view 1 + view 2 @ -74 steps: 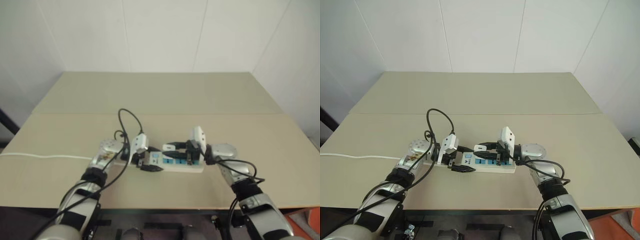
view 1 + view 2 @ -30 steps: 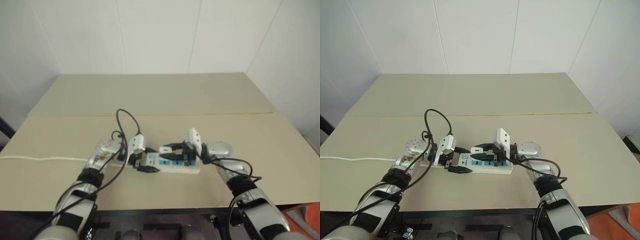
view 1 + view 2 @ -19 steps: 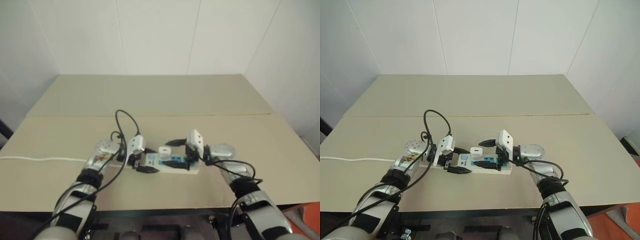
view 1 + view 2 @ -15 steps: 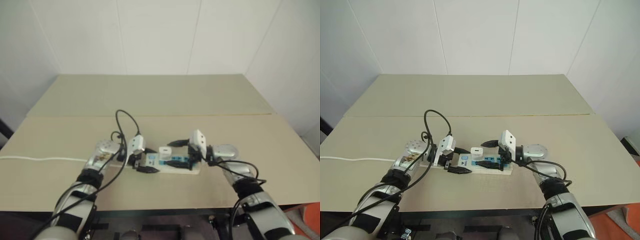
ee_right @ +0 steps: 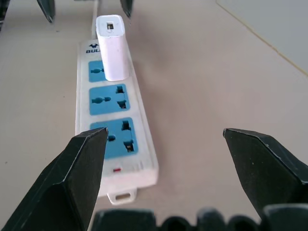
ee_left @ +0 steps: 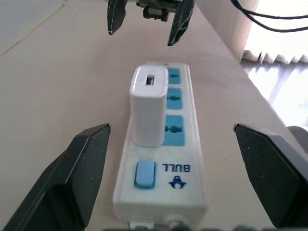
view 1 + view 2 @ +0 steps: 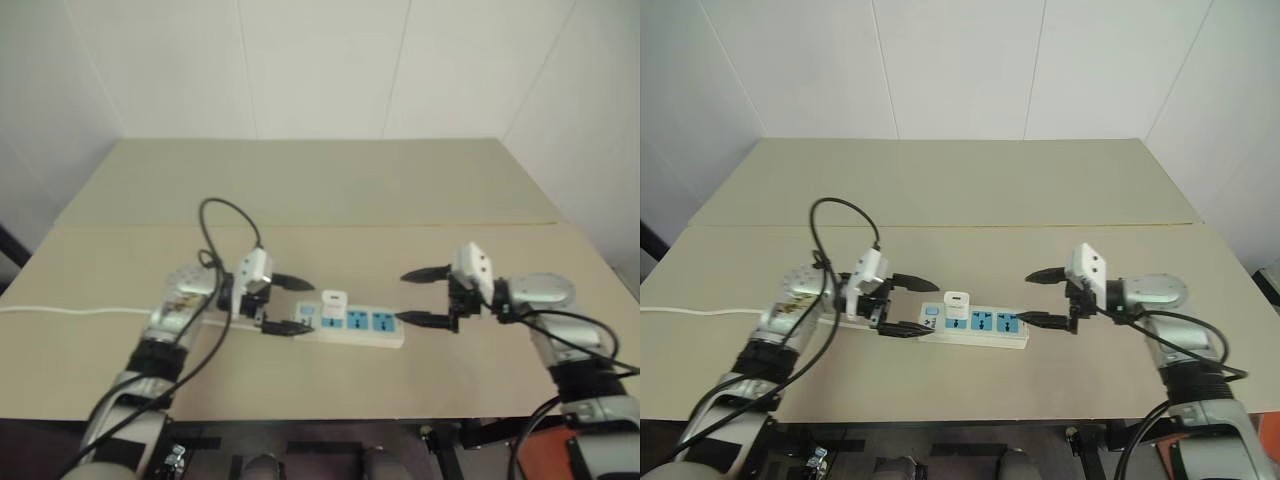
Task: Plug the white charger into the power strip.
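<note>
The white charger and the power strip both look like smooth, slightly glossy plastic with matt blue socket panels on the strip, lying on a matt beige table of laminate-like finish, near black, dull-sheened gripper fingers.

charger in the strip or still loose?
In. The white charger stands upright in the power strip's socket panel nearest its switch; both grippers are open and clear of it.

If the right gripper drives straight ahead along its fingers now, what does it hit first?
Probably the near end of the power strip, judging by the wrist view. The right gripper is open and seems raised, so it might pass over.
</note>
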Robot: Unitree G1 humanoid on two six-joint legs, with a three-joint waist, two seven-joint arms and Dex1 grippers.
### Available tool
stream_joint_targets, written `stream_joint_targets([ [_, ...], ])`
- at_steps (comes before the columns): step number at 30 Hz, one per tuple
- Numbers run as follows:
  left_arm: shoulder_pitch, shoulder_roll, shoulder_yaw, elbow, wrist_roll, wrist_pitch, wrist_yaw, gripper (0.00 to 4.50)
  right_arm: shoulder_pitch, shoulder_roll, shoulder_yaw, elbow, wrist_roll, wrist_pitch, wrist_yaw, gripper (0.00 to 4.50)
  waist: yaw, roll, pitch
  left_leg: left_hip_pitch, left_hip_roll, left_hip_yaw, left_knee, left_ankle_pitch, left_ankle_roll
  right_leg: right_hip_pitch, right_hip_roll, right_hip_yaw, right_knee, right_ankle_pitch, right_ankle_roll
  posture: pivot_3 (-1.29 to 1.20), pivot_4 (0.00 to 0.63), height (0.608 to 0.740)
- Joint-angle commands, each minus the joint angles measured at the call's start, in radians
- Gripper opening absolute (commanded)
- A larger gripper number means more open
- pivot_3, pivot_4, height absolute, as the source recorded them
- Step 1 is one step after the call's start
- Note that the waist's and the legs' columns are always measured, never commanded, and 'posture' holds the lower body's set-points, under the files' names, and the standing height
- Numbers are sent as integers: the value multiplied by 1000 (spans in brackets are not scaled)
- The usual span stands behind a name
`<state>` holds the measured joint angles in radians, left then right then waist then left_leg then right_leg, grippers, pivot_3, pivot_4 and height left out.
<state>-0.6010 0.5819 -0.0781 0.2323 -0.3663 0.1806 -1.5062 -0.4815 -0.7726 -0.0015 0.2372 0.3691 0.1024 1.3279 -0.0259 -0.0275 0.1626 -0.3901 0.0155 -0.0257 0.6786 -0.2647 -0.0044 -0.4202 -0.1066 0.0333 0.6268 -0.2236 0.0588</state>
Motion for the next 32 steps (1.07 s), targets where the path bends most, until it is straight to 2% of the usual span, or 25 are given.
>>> stream_joint_targets([
  [1,35,92,98,-161,-107,95,-1,4480,46,-62,-91,-82,45,19,7,4500,2,1,2,0,0,0,0,0,0,0,0,0,0,0,0,0,150,740],
  [6,121,261,221,-242,-160,152,0,4480,181,-151,-210,-171,83,41,-3,4500,7,2,3,1,0,1,-1,0,0,0,0,0,0,0,0,0,150,740],
  [11,215,361,310,-262,-177,164,17,4480,290,-195,-306,-238,100,65,-33,4500,7,2,3,1,0,1,-1,0,0,0,0,1,0,0,0,0,150,740],
  [32,331,367,338,-390,-250,227,121,4480,324,-194,-303,-284,106,106,-47,4500,9,2,3,2,0,2,-1,0,0,0,0,2,0,0,0,0,150,740],
])
